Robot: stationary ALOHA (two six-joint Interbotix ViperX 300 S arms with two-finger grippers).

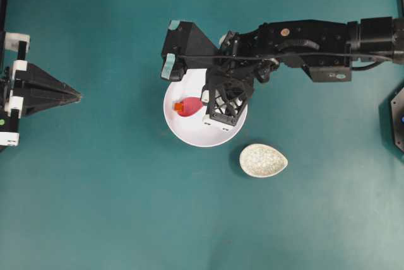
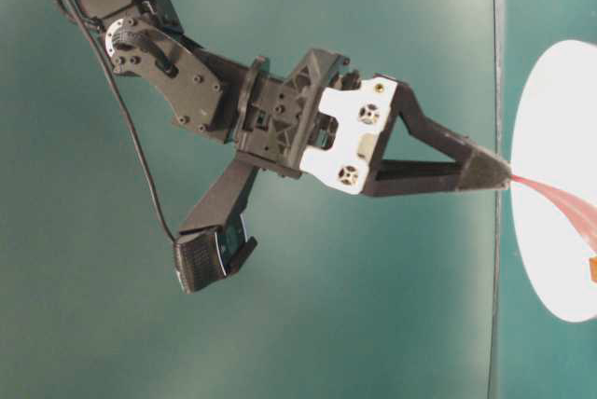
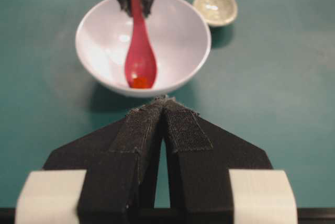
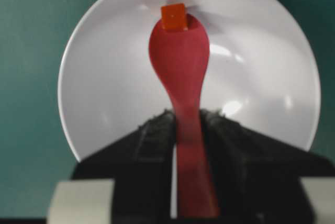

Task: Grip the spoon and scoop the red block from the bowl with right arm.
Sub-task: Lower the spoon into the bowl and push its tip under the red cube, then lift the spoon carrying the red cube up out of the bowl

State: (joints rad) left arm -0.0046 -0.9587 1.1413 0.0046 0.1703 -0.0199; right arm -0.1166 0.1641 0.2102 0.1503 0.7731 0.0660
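bowl (image 1: 189, 132) sat mid-worktop (image 1: 126, 207) | spoon (image 4: 180, 67) lay in bowl, handle between right pincer (image 4: 186, 124) fingers | red block (image 4: 174, 17) at scoop's tip | small dish (image 1: 263, 160) just lower-right of bowl | left pincer (image 1: 77, 96) well apart at left edge

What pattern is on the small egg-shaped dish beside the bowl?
The dish is off-white with fine grey speckles, clearest in the overhead view.

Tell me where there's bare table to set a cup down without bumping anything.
Bare green table runs along the whole near edge below the white bowl and speckled dish, and between the parked left gripper and the bowl. It is crowded at the bowl, where the right gripper holds the spoon over it.
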